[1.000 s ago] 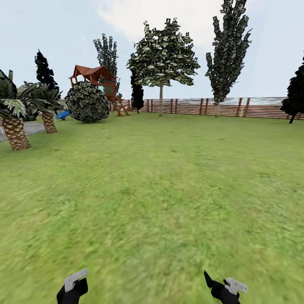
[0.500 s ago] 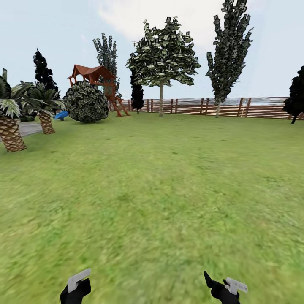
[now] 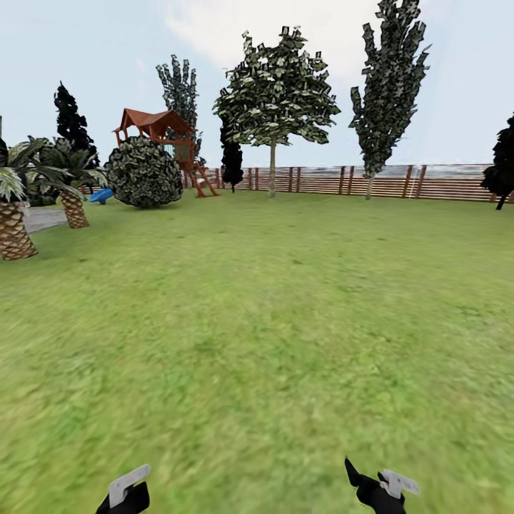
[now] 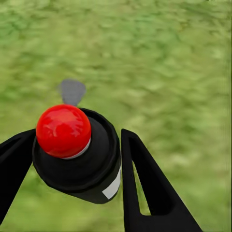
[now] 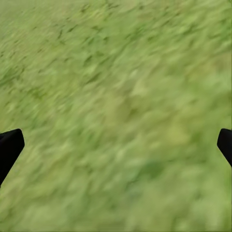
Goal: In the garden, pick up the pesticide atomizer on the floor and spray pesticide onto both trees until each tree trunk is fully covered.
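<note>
Held in my left gripper [image 4: 77, 137] is the pesticide atomizer [image 4: 79, 166], a small black body with a round red top [image 4: 63, 130]; the fingers [image 4: 145, 188] are shut on its sides above the grass. In the head view the left gripper [image 3: 123, 491] and right gripper [image 3: 378, 487] sit at the bottom edge, low over the lawn. My right gripper [image 5: 116, 145] is open with only grass between its fingers. Far ahead by the fence stand two trees: one with a rounded crown [image 3: 276, 89] and a pale bare tree trunk [image 3: 272, 170], and one tall and narrow [image 3: 389, 78].
The garden lawn [image 3: 271, 321] stretches ahead to a brown slat fence [image 3: 321, 180]. A round bush [image 3: 145, 173] and a wooden playset [image 3: 163, 132] stand at the back left. Two palm-like plants [image 3: 14, 214] are at the left, and dark conifers [image 3: 502, 160] at the far right.
The whole picture has slid a little: the palms drift toward the left edge, so the camera has moved. The left gripper sits slightly lower in the view, still holding the atomizer.
</note>
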